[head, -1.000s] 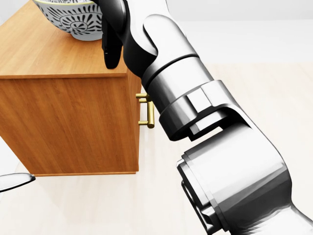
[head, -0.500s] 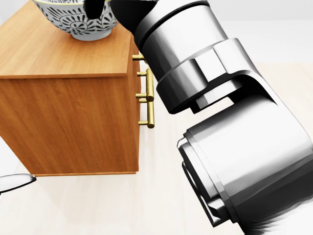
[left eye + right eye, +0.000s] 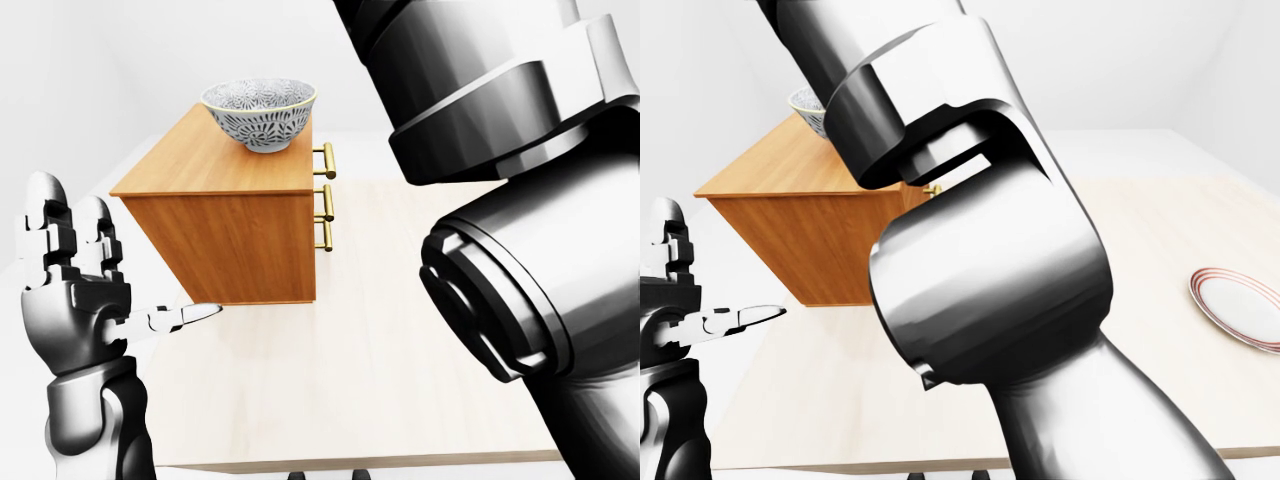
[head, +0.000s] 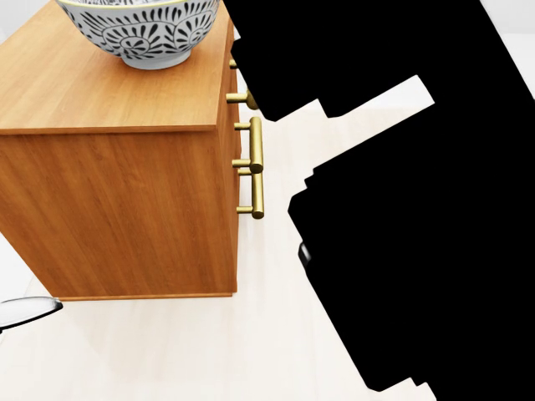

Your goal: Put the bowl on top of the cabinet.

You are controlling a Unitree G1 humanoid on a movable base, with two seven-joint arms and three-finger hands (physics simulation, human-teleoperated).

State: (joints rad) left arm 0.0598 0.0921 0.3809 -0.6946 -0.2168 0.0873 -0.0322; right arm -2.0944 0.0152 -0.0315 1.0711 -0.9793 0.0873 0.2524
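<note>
The bowl (image 3: 260,115), white with a dark blue leaf pattern, stood upright on top of the cabinet (image 3: 230,235), near the top's right edge in the left-eye view, with no hand touching it. The cabinet was a wooden block resting on the pale worktop (image 3: 350,370). Brass handles (image 4: 255,167) ran down its right-hand face in the head view, just below the bowl's side.

The right arm (image 3: 520,250) rose to the right of the cabinet and filled much of every view. In the head view it showed as a flat black shape beside the handles. In the right-eye view it crossed the cabinet and hid all but a sliver of the bowl. The right hand lay outside all three views, so its fingers' state could not be told.

The left hand (image 3: 70,285) was held up below and to the left of the cabinet in the left-eye view, apart from it. Its fingers stood upright and spread, the thumb pointed toward the cabinet's base, and it gripped nothing.

A red-rimmed plate (image 3: 1240,310) lay flat on the worktop, well apart from the cabinet at the right edge of the right-eye view.
</note>
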